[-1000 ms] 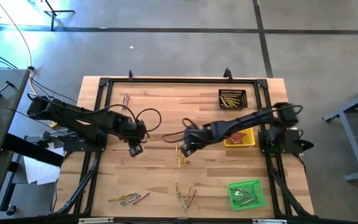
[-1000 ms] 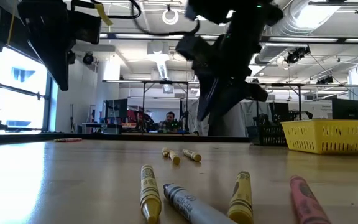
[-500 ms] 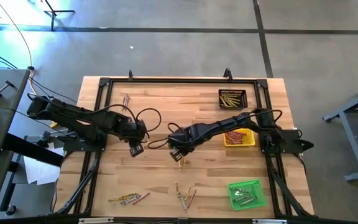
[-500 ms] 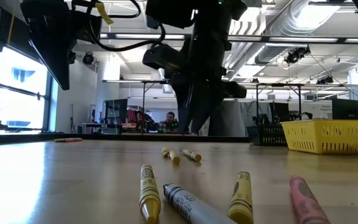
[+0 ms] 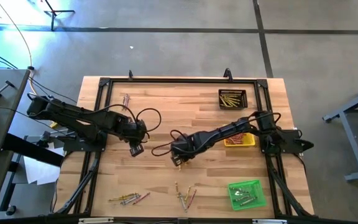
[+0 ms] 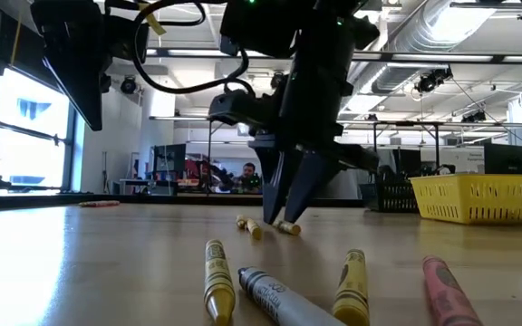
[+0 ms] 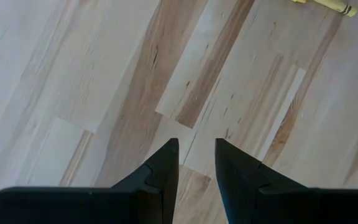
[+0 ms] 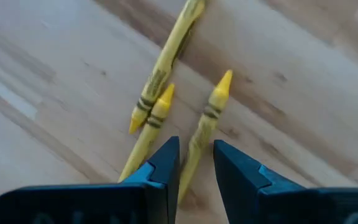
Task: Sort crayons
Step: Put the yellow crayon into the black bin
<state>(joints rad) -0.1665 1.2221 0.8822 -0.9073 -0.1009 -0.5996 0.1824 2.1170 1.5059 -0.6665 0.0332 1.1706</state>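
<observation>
Pale wooden plank counter (image 5: 160, 112) carries everything. At its middle the right pincer (image 8: 196, 163) is lowered to the surface, its two dark fingers slightly parted and straddling one thin yellow wax crayon (image 8: 207, 121), not clenched on it. Two more yellow crayons (image 8: 160, 93) lie just beside. Farther out, the square yellow plastic tray (image 5: 240, 138) sits near the right arm's base. The left pincer (image 7: 196, 163) hangs released over bare wood toward the counter's left, holding nothing.
</observation>
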